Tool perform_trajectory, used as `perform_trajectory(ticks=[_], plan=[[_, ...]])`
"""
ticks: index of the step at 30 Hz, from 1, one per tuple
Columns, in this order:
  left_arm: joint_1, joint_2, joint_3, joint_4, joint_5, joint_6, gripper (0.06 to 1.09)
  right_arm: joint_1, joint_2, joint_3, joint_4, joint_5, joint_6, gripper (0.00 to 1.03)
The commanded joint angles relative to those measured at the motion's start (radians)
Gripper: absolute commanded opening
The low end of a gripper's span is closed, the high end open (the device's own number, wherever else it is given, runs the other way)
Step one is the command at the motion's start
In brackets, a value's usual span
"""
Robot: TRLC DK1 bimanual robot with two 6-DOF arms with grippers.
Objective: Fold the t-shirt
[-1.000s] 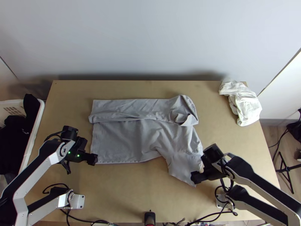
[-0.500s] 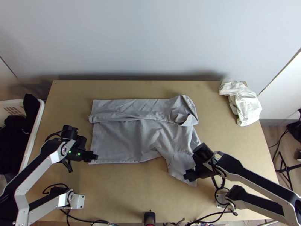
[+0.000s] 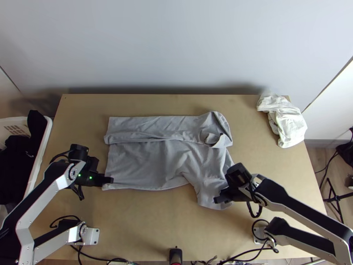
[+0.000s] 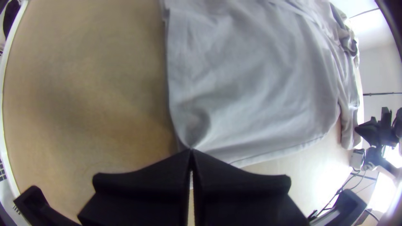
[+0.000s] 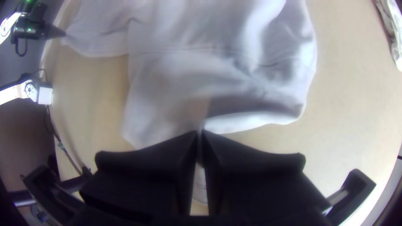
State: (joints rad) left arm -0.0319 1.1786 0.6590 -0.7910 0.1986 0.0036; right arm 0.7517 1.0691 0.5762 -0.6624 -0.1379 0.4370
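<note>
The grey shirt (image 3: 150,163) lies on the desk (image 3: 145,221), its far side folded inward in a strip. The left pincer (image 3: 111,180), closed, pinches the near corner at the hem; the right pincer (image 3: 217,200), also closed, grips the near sleeve's edge. A white cloth (image 3: 287,121) sits bunched at the far right corner.

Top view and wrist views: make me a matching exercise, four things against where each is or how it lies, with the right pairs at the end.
1. T-shirt
2. White cloth
3. Left tool
4. Right tool

A. Bunched at the table's far right corner
B. Shut on a sleeve
C. Laid out mid-table, far side folded over
D. Shut on a hem corner

Pairs: 1-C, 2-A, 3-D, 4-B
</note>
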Motion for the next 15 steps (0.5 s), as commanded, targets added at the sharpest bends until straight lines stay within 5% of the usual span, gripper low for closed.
perform_trajectory(ticks=[1, 15], plan=[[0.018, -0.011, 0.037, -0.002, 0.015, -0.030, 0.09, -0.028, -0.012, 0.016, 0.027, 0.015, -0.018, 0.07], [0.064, 0.093, 0.248, 0.039, 0.016, -0.188, 0.09, -0.212, 0.094, 0.249, 0.179, 0.015, -0.047, 0.07]])
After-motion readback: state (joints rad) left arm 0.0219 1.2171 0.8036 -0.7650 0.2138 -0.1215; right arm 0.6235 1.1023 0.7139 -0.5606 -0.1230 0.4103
